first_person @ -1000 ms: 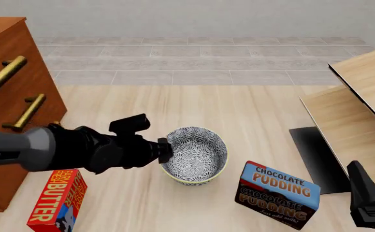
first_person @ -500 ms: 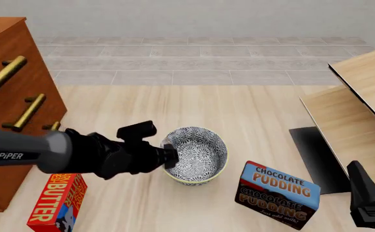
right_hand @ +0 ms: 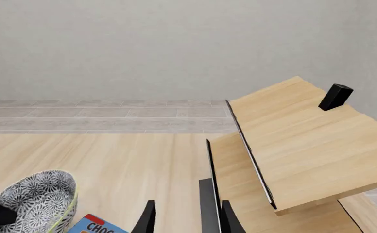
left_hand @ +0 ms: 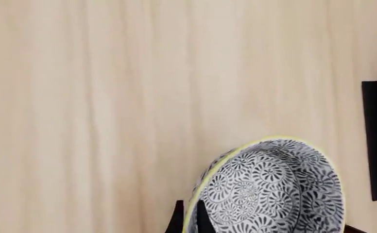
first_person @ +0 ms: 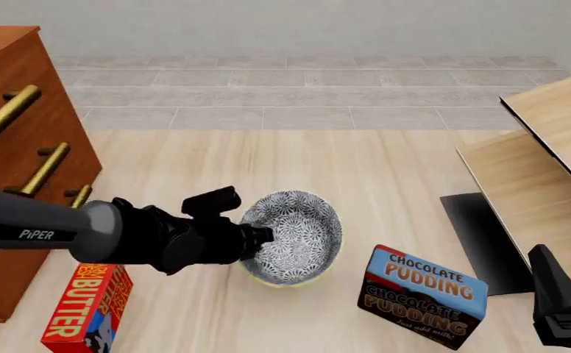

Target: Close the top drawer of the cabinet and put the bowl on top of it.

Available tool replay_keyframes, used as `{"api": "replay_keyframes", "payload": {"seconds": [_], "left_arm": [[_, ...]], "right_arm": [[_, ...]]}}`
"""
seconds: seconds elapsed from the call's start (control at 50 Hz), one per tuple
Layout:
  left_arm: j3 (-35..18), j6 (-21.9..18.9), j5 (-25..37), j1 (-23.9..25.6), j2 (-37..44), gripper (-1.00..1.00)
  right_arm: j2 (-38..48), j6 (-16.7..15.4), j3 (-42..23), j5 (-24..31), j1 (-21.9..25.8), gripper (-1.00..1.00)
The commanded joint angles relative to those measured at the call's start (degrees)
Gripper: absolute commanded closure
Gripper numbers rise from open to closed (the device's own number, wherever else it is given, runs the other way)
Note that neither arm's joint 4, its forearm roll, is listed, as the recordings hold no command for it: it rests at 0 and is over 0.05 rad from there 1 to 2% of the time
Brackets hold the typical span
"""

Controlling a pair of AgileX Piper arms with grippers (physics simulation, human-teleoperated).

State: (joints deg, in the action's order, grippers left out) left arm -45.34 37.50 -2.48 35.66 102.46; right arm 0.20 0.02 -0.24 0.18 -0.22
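A: Item one, the round deep bowl with blue-grey floral pattern and pale yellow rim. Where do we log it?

B: On the pale wooden table, tipped toward the tall reddish-brown wooden cabinet. Our left gripper is clamped on its near rim, one finger inside and one outside, which we judge explains the tilt.

A: The uppermost drawer front with brass bar handle?

B: It looks flush; we cannot confirm that from this angle.

A: Right gripper?

B: Parked at the table's right edge, fingers apart, holding nothing.

A: Obstacles?

B: A red butter box and a chocolate pudding box flank the bowl, both clear of it.
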Motion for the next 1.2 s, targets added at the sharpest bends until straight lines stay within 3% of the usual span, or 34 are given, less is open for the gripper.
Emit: {"api": "replay_keyframes", "payload": {"seconds": [0.02, 0.76, 1.2], "left_arm": [[0.03, -0.80, 0.21, -1.75, -0.70, 1.00], [0.60, -1.03, 5.36, -4.44, -11.60, 1.00], [0.27, -0.64, 12.62, -5.17, -21.11, 1.00]], "right_arm": [[0.01, -0.01, -0.01, -0.03, 0.06, -1.00], [0.01, 0.00, -0.01, -0.03, 0.06, -1.00], [0.01, 0.00, -0.01, -0.03, 0.05, -1.00]]}}
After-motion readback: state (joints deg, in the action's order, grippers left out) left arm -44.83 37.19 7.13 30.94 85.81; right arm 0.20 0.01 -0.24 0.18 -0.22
